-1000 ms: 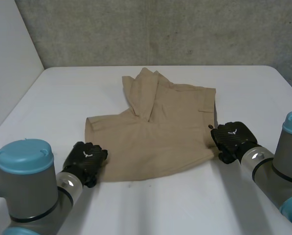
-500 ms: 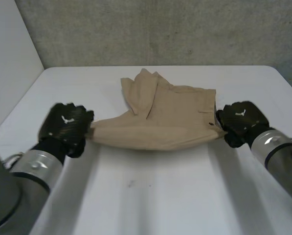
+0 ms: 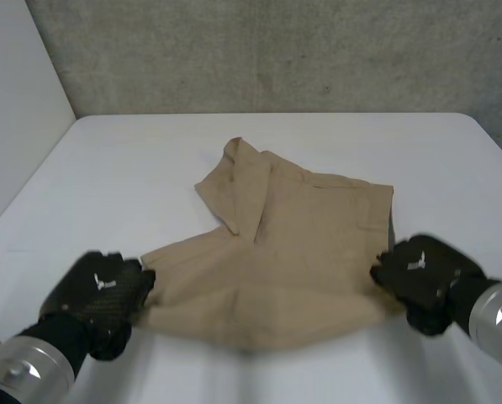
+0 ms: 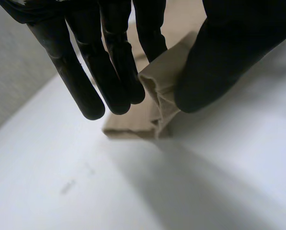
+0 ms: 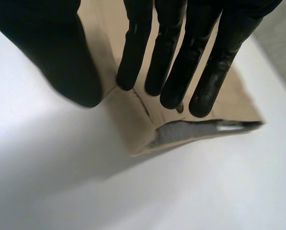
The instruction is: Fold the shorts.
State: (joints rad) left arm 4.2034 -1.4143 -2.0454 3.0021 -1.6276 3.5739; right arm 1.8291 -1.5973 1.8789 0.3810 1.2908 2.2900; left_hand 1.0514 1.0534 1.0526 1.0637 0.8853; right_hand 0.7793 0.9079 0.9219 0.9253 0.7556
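Head view: left hand (image 3: 99,295), right hand (image 3: 423,278) on shorts (image 3: 284,252) corners | wrist views: fingers (image 4: 118,72) pinching them

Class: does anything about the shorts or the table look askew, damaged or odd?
The shorts lie crooked: their far left part is doubled over in a rumpled flap. The left hand and right hand pinch the near corners. No tear or spill shows.
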